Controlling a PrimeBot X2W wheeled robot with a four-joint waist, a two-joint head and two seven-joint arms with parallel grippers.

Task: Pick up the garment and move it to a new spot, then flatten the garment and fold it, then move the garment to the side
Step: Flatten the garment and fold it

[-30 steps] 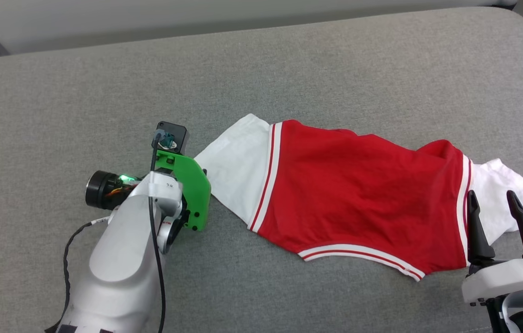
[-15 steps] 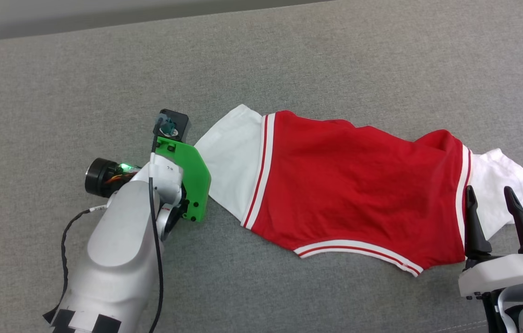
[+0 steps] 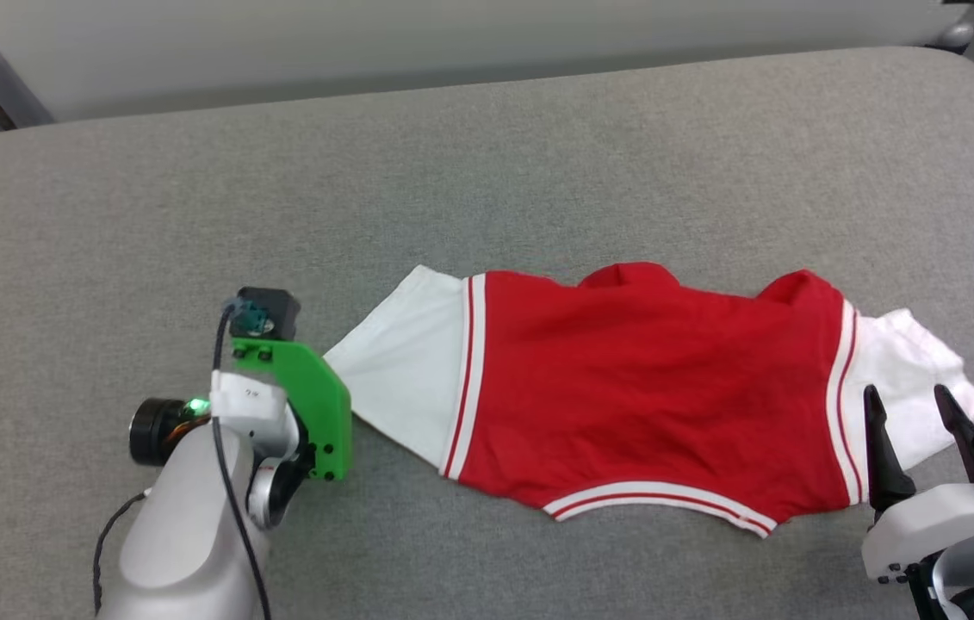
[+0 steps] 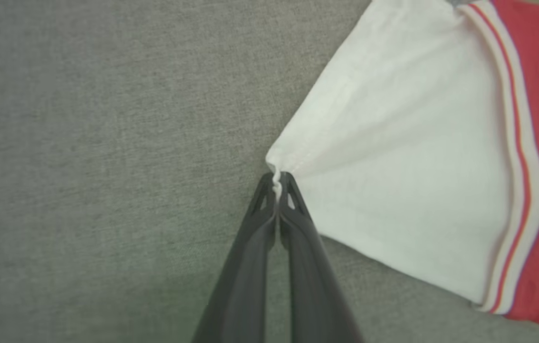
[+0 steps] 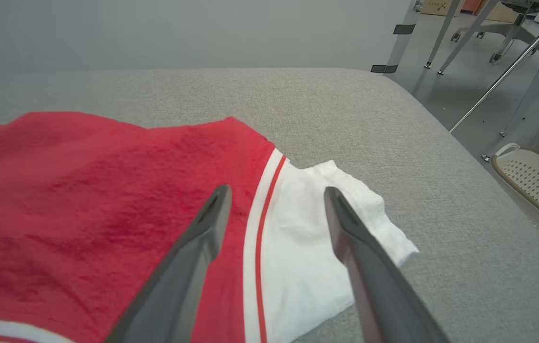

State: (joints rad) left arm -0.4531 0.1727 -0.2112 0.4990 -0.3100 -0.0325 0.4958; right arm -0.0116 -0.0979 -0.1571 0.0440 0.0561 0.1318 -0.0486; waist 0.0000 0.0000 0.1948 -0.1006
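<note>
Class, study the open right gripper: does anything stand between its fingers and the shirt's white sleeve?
Nothing visible does. The right gripper is open with the garment's white sleeve directly ahead of its fingers. The left gripper is shut on the other sleeve's tip.

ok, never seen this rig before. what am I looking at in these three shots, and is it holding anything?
It is a two-armed robot working over a grey padded surface. The wide picture comes from a camera on its head, looking down; the other two come from cameras on the wrists, each looking along that arm's two dark fingers. A red garment with white sleeves and striped trim lies spread on the surface. The left pincer is shut on the tip of one white sleeve, pinching a small fold of cloth. The right pincer is open, fingers apart by the other sleeve, holding nothing.
</note>
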